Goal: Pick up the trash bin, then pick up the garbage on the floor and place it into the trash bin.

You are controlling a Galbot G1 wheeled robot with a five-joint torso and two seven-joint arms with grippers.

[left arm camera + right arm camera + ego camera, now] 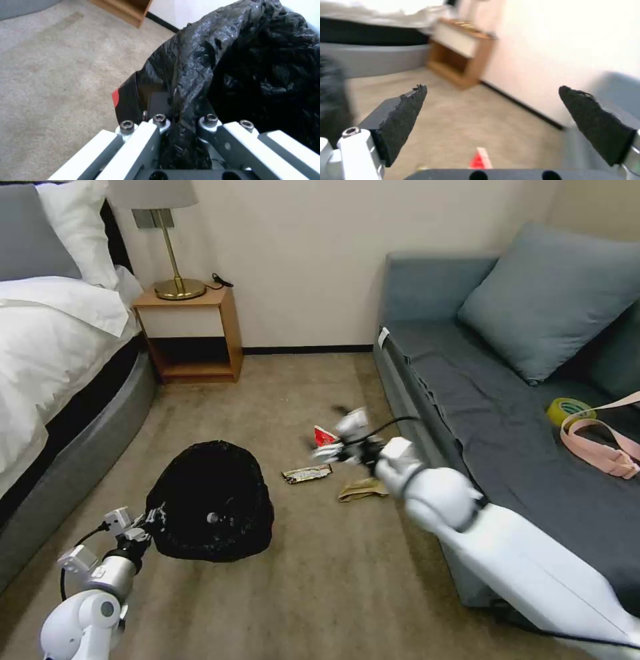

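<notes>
The round trash bin lined with crinkled black plastic (212,501) is clamped at its rim by the left gripper (181,120); the right gripper (493,120) (jaws spread, nothing held) is swinging high above the floor, short of the red-white folded carton (324,436).

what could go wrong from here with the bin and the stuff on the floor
The left gripper pinches the trash bin by its thin black liner at the rim, so the bag could tear or slip free. The open right gripper is swinging high above the floor, short of the red-white carton, with the snack wrapper and brown paper bag close by; a low pass might scatter them or grab two at once.
</notes>
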